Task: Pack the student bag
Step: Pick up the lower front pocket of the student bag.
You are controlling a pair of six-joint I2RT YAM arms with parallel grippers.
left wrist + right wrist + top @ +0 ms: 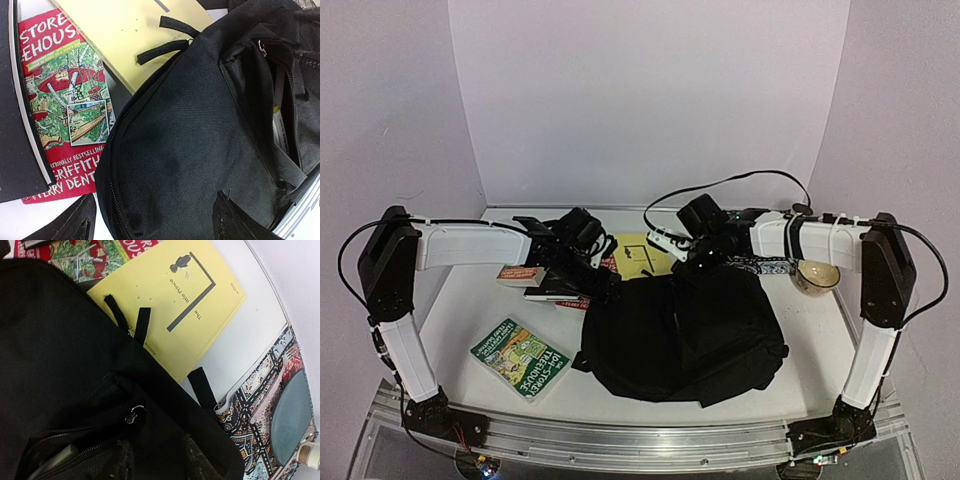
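Observation:
The student bag (pixel 680 330) is a large black fabric backpack lying flat mid-table, its top loop (pixel 165 47) pointing to the back. A zipped pocket gapes open (pixel 282 115) with pale items inside. My left gripper (pixel 152 222) is open, its fingers straddling the bag's top left corner without pinching it; it sits at the bag's back left (pixel 592 272). My right gripper (pixel 159 462) is at the bag's back edge (pixel 705 258), its jaws narrowed on a fold of bag fabric just below the zipper pull (pixel 133 415).
A yellow book (pixel 638 255) lies behind the bag, partly under it. A red comic book (pixel 65 115) lies left of it under my left arm. A green book (pixel 520 358) is front left. A patterned placemat (pixel 270 405) and a bowl (pixel 817 275) are back right.

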